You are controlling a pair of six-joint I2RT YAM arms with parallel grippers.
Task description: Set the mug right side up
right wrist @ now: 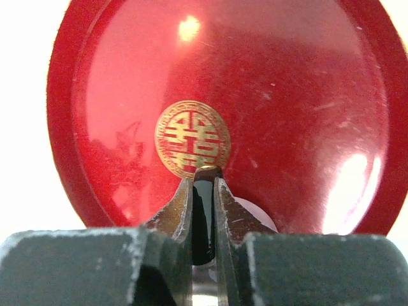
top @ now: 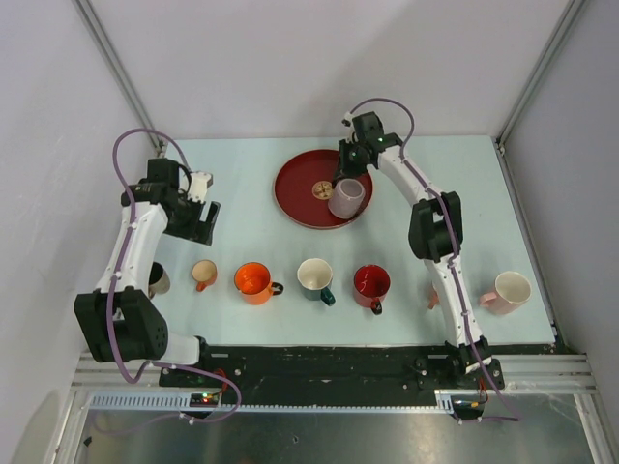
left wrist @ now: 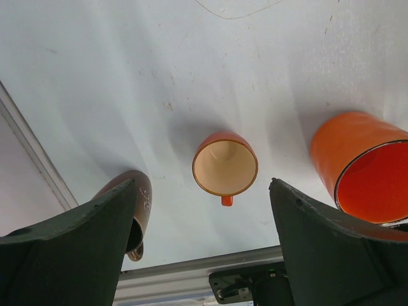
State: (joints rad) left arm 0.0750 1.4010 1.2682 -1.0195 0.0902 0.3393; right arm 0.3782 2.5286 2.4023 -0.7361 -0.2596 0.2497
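Mug (top: 348, 199): mauve, tilted on the red tray (top: 295, 198), with your right gripper (right wrist: 204, 178) clamped on its handle. Left gripper (top: 203, 220): fingers spread wide, holding nothing, hanging over the small orange cup (left wrist: 224, 164)

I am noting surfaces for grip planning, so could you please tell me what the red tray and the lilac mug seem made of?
The red tray looks like lacquered wood or plastic: high gloss, sharp light reflections, a gold printed emblem. The lilac mug looks like glazed ceramic, smooth with a soft sheen, though the view leaves that open.
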